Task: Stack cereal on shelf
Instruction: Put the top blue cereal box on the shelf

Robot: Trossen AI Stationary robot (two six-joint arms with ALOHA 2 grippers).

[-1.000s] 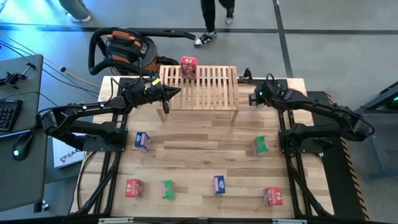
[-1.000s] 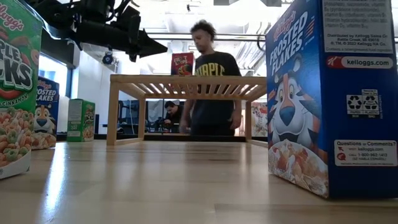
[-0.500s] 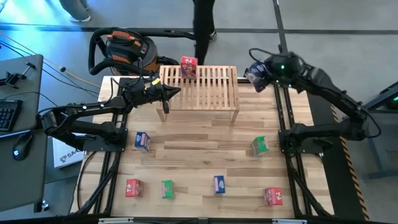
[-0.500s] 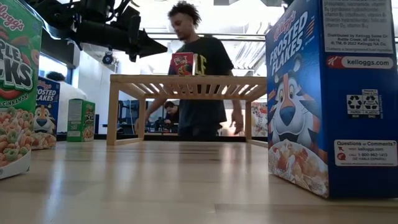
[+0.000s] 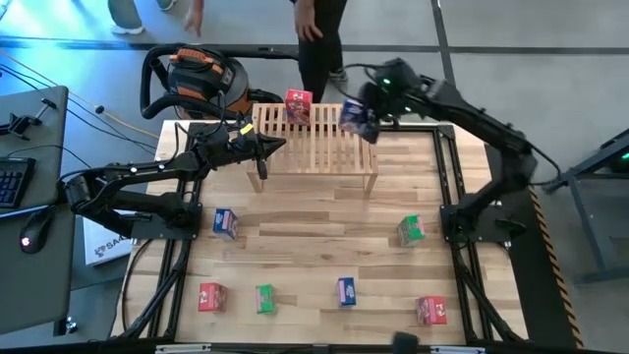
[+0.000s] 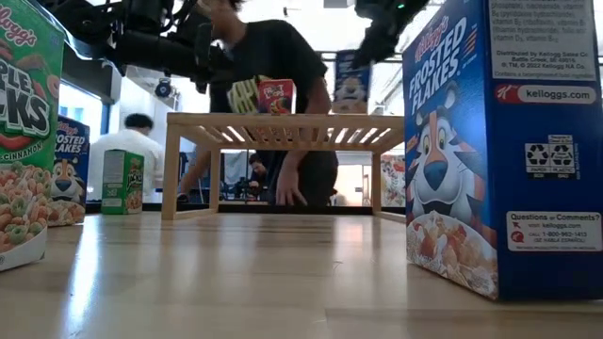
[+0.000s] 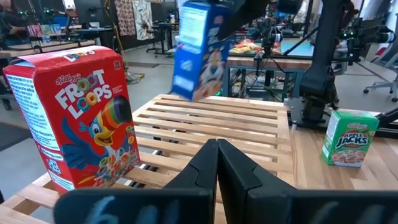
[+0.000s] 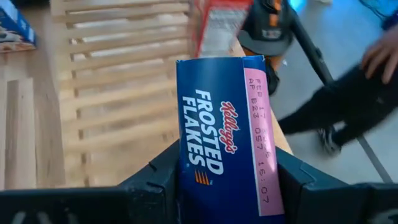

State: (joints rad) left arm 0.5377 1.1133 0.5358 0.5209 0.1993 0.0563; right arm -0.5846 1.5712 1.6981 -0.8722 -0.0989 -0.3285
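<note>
a: what's hard to make out?

b: right hand (image 5: 366,116) itself, mostly. from above it's hidden behind the blue frosted flakes box (image 5: 358,120) it grips; only the wrist cam shows its dark fingers (image 8: 163,174) clamped on both broad sides of the box. box is tilted, in the air over the right end of the shelf (image 5: 316,157), not touching the slats as far as i can tell. in the low view the box is a blur up by the arm.

a: left hand?

b: left hand (image 5: 263,147) is clenched tight, nothing in it, fingers pressed flat together. sits at the shelf's left end, near the froot loops box (image 5: 298,104), which stands upright on the slats at the far edge, left of the middle.

a: the rest of the cereal?

b: six small boxes on the worktop (image 5: 314,246): blue box (image 5: 225,222), green apple jacks box (image 5: 410,230), red box (image 5: 210,296), green box (image 5: 264,298), blue one (image 5: 346,291), red one (image 5: 431,310). prints too small to read from above. low cam crops two boxes at its edges.

a: materials?

b: shelf is pale bare wood, parallel slats on short square legs; worktop is planked wood w/ mixed grain. boxes are glossy printed card.

a: bg?

b: person (image 5: 316,39) behind the shelf, cut off at the top edge; orange-black shop vac (image 5: 201,79) on the floor.
</note>
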